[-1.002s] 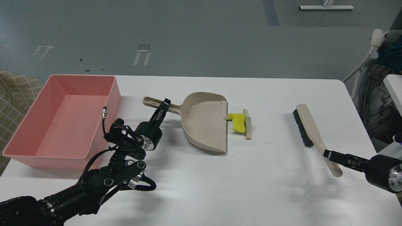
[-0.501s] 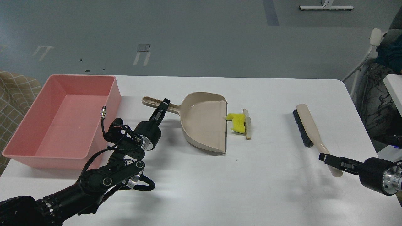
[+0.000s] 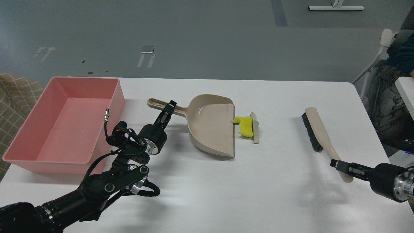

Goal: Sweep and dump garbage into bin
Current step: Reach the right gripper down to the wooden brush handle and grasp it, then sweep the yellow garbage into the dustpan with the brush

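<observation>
Meanwhile, little had changed since the frame before: the dustpan [image 3: 212, 124] had tipped up a touch, its handle clamped in the left fingers [image 3: 169, 107]. The right fingers [image 3: 338, 163] stayed at the tail of the brush [image 3: 321, 139] handle; whether they gripped it could not be told. The garbage [image 3: 248, 127] lay just beside the dustpan's open lip, the yellow piece touching it. The bin [image 3: 64, 124] sat on the counter's [image 3: 275, 187] left end. Beyond the white counter ran a grey floor [image 3: 207, 38].
</observation>
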`<act>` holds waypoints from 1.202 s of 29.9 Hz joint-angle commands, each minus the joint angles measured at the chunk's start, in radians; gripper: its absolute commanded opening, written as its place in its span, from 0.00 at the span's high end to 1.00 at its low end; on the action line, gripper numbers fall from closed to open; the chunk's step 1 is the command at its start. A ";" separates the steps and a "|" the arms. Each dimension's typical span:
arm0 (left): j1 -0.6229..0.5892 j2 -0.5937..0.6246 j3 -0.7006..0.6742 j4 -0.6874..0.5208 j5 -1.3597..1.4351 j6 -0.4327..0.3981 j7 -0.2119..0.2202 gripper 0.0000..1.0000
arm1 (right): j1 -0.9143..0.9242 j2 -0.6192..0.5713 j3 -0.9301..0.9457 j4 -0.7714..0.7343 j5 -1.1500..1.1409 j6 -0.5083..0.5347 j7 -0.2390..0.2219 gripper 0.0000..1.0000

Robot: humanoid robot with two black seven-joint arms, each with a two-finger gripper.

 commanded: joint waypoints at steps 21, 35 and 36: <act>0.013 0.008 0.008 0.000 0.014 0.000 -0.008 1.00 | 0.051 0.153 -0.015 -0.017 0.014 0.005 -0.002 1.00; 0.015 0.000 0.008 0.000 0.014 0.000 -0.006 1.00 | 0.240 0.353 -0.195 -0.045 0.074 0.019 0.083 1.00; 0.015 0.002 0.008 0.000 0.014 0.000 -0.006 1.00 | 0.266 0.370 -0.207 -0.046 0.098 0.019 0.095 1.00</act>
